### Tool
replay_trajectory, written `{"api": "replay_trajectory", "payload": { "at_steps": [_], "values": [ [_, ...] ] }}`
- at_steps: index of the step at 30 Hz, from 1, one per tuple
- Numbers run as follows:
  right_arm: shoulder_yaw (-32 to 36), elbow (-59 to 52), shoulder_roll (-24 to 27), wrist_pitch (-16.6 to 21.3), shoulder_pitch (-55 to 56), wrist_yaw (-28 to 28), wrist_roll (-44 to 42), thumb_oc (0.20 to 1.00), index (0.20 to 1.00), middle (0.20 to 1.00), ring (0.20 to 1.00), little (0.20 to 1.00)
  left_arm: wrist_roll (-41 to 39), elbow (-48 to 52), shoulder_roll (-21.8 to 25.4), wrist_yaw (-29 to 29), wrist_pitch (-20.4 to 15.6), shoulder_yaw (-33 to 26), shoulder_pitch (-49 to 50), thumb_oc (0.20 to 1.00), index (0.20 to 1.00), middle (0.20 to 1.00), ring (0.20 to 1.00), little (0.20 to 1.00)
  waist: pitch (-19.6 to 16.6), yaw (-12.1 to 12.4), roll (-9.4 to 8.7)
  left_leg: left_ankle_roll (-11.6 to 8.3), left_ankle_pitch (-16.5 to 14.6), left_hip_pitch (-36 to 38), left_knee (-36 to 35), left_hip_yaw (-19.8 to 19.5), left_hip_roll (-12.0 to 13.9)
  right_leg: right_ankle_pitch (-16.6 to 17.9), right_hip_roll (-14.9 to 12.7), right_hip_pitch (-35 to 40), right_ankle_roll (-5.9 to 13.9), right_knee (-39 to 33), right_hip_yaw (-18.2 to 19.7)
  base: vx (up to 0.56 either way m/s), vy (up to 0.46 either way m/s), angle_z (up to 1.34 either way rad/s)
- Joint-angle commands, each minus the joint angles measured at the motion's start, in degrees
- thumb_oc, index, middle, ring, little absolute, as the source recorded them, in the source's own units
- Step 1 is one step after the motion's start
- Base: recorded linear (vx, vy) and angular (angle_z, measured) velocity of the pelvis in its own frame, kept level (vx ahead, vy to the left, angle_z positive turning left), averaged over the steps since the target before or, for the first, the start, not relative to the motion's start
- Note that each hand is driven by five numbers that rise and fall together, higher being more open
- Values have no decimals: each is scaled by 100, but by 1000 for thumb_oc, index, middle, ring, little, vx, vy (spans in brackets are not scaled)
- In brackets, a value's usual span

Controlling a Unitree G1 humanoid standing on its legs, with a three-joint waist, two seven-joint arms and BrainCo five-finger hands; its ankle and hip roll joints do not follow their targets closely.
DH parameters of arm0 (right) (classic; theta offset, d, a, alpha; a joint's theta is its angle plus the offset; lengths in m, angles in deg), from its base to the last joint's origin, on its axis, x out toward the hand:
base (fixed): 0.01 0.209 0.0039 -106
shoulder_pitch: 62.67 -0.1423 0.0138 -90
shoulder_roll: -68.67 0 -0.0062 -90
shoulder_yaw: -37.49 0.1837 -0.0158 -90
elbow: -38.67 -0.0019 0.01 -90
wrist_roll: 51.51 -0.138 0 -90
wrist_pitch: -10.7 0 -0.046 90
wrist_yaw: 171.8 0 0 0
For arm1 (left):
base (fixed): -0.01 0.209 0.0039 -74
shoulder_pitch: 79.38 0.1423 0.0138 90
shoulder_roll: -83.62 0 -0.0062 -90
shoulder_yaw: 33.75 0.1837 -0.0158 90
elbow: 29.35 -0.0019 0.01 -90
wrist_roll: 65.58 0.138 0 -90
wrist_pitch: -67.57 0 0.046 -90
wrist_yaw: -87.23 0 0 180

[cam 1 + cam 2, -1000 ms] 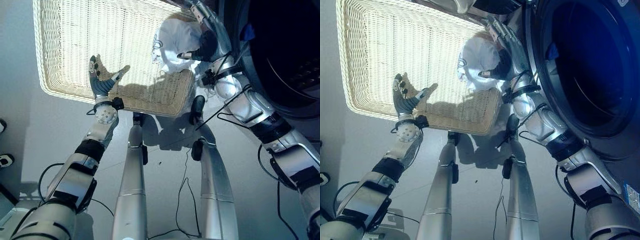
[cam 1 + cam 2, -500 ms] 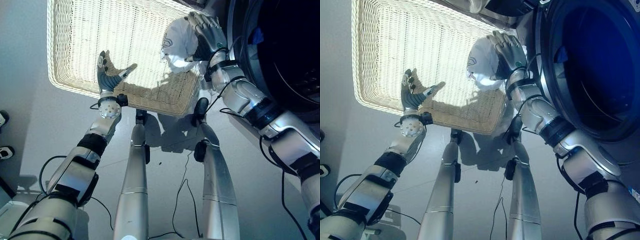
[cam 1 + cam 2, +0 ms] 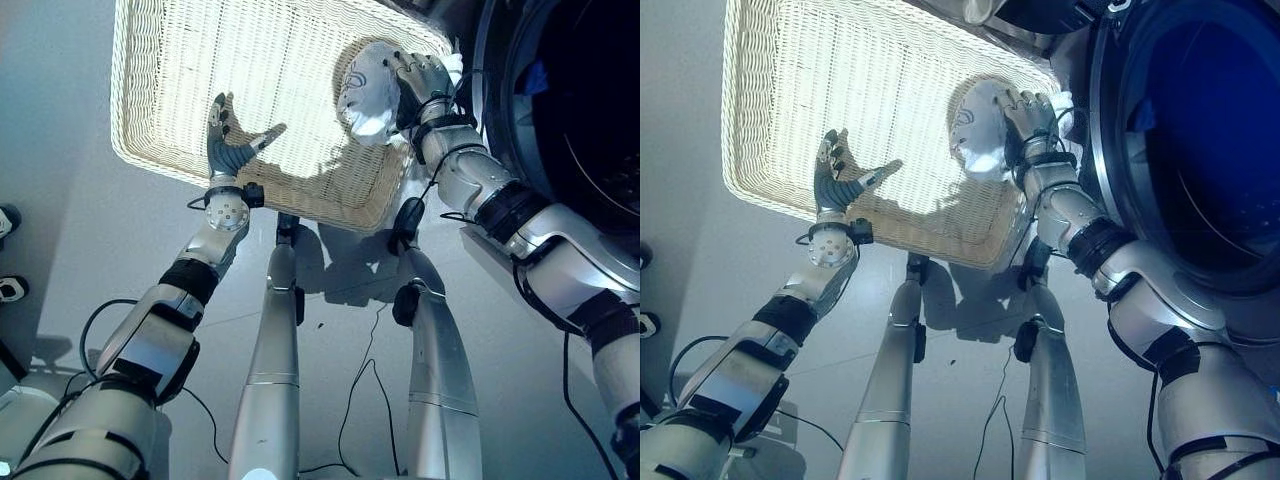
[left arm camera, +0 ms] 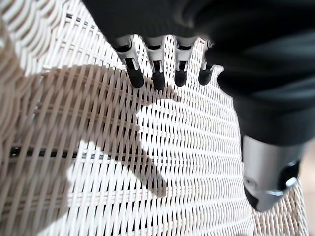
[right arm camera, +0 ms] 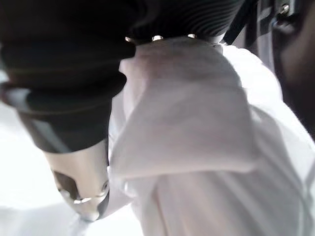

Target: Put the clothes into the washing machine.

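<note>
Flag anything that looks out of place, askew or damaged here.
Nothing stands out. The right hand reaches for a bunched white garment in the wicker basket beside the washing machine. The left hand hangs open above the basket.

Bright glare on wicker basket (image 3: 180, 60); wrist views blurred.

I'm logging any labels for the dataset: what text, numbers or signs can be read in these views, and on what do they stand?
No text reads clearly.
White garment, bunched under the right hand: a dark printed graphic, too crumpled to read.
Wicker basket, washing machine, open left hand: no writing visible.
</note>
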Motion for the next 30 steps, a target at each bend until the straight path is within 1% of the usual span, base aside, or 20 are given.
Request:
{"api": "replay_trajectory", "payload": {
  "at_steps": [1, 6, 10, 16, 17, 18, 20, 23, 30],
  "values": [
    [-392, 188, -119, 53, -116, 183, 184, 1000, 1000, 1000, 1000, 1000, -78, -117, -204, 26, -43, -99, -215, 1000, 1000, 1000, 1000, 1000, -29, -47, 413, 759, 152, -158, 17, 476, -990, 273, 536, 158, 424, -253, -555, 0, 0, 0],
    [-437, 448, -204, 86, -120, 199, 295, 1000, 1000, 1000, 1000, 1000, -115, -170, -215, 47, -59, -63, -268, 1000, 1000, 1000, 1000, 1000, -29, -25, 442, 769, 161, -180, 7, 458, -1000, 287, 533, 126, 423, -251, -557, 0, 0, 0],
    [-599, 873, -336, 219, -176, 205, 1111, 1000, 1000, 1000, 1000, 1000, -155, -240, -301, 41, -136, -10, -303, 1000, 1000, 1000, 1000, 1000, -29, 13, 500, 779, 180, -191, 2, 447, -1019, 320, 530, 108, 429, -262, -550, 0, 0, 0],
    [-716, 1133, -361, 258, -123, 212, 1784, 1000, 1000, 1000, 1000, 1000, -179, -271, -351, -16, -212, 36, -314, 1000, 1000, 1000, 1000, 1000, -29, 10, 522, 793, 193, -183, -6, 446, -1037, 351, 540, 121, 438, -300, -537, 0, 0, 0],
    [-765, 1246, -350, 255, -66, 242, 1918, 664, 664, 664, 664, 664, -179, -271, -372, -36, -232, 51, -317, 1000, 1000, 1000, 1000, 1000, -29, 9, 533, 796, 214, -177, -29, 457, -1029, 354, 540, 128, 442, -303, -532, 0, 0, 0],
    [-771, 1295, -345, 258, -53, 238, 1921, 200, 200, 200, 200, 200, -183, -283, -377, -37, -251, 61, -320, 1000, 1000, 1000, 1000, 1000, -29, 10, 538, 800, 220, -175, -37, 459, -1030, 357, 541, 126, 441, -303, -533, 0, 0, 0],
    [-780, 1371, -342, 249, -32, 254, 1918, 200, 200, 200, 200, 200, -196, -305, -385, -36, -277, 71, -328, 1000, 1000, 1000, 1000, 1000, -29, 10, 545, 804, 226, -178, -44, 459, -1033, 363, 540, 121, 440, -306, -533, 0, 0, 0],
    [-742, 1575, -337, 280, 70, 110, 1874, 200, 200, 200, 200, 200, -209, -323, -420, -86, -309, 97, -355, 1000, 1000, 1000, 1000, 1000, -29, -16, 563, 822, 237, -216, -53, 454, -1046, 396, 545, 68, 438, -317, -517, 0, 0, 0],
    [-633, 1668, -249, 360, 173, -109, 1821, 200, 200, 200, 200, 200, -231, -289, -450, -150, -269, 90, -340, 1000, 1000, 1000, 1000, 1000, -29, -73, 565, 829, 240, -243, -32, 499, -1032, 419, 566, 40, 430, -334, -480, 0, 0, 0]
  ]
}}
